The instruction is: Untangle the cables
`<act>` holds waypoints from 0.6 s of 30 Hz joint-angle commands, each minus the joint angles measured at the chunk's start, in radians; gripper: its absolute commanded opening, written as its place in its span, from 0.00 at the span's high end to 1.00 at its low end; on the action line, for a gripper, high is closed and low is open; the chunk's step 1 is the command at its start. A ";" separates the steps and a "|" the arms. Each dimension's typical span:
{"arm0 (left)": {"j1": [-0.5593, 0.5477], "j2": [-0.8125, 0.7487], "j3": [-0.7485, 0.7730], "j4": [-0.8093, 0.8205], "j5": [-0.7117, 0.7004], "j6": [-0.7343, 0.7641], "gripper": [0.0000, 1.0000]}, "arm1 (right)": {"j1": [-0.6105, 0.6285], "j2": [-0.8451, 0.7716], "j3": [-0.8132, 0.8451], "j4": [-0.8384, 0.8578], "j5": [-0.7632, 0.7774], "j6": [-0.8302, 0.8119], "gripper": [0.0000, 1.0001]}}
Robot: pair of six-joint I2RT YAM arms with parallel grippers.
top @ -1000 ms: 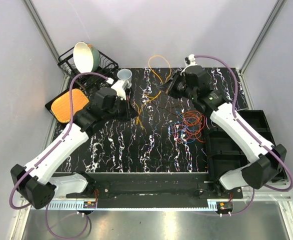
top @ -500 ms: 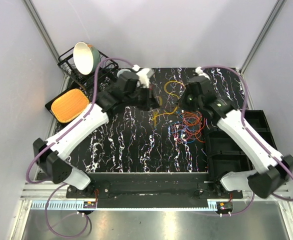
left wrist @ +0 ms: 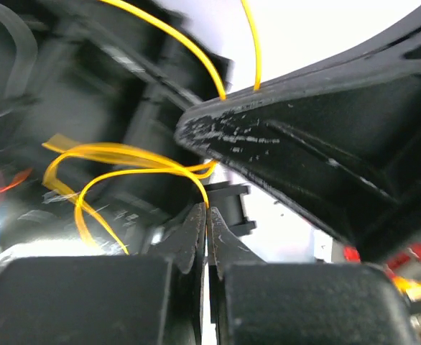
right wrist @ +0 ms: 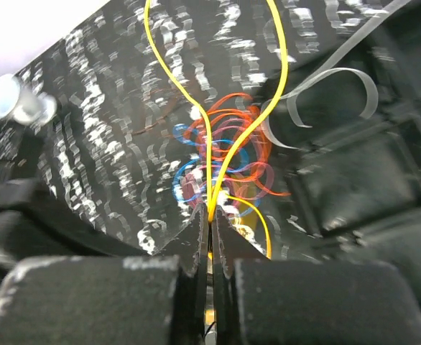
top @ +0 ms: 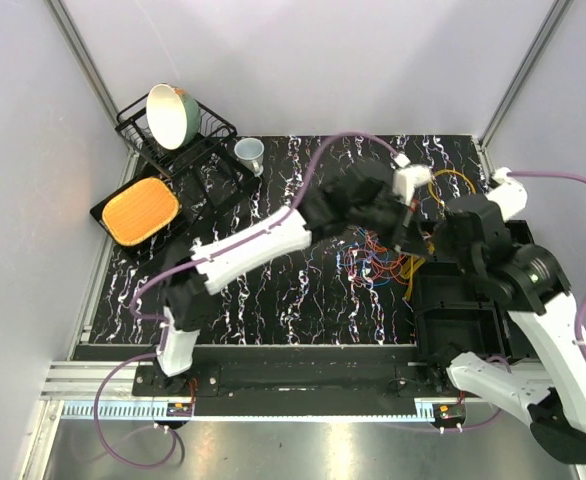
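Fingers (right wrist: 193, 246) tight around yellow cable (right wrist: 211, 205)

The left arm (top: 263, 240) is swinging from the table's (top: 273, 290) left rear across to its right side. It is bringing the left claw (left wrist: 207, 215), pinched on the yellow cable (left wrist: 124, 149), up beside the right claw (right wrist: 212, 215). The right arm (top: 533, 290) is pulling back from the middle toward the tray (top: 463, 330), its claw clamped on that same cable. The cable is travelling with them, from rear centre to the right rear. The cup (top: 250, 152), covered a moment ago, is showing again.
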 commanded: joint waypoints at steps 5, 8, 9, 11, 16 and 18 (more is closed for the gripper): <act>-0.133 0.204 0.185 0.239 0.129 -0.036 1.00 | 0.001 -0.124 -0.049 -0.182 0.200 0.156 1.00; -0.155 0.289 0.245 0.271 0.125 -0.039 1.00 | 0.001 -0.147 -0.058 -0.213 0.234 0.189 1.00; -0.159 0.304 0.256 0.276 0.111 -0.039 1.00 | 0.001 -0.150 -0.058 -0.217 0.242 0.195 1.00; -0.162 0.339 0.282 0.283 0.084 -0.041 1.00 | 0.001 -0.162 -0.058 -0.228 0.266 0.203 1.00; -0.162 0.367 0.325 0.331 0.041 -0.032 1.00 | 0.001 -0.184 -0.052 -0.220 0.315 0.219 1.00; -0.164 0.376 0.339 0.346 0.022 -0.015 1.00 | 0.001 -0.187 -0.044 -0.213 0.343 0.219 1.00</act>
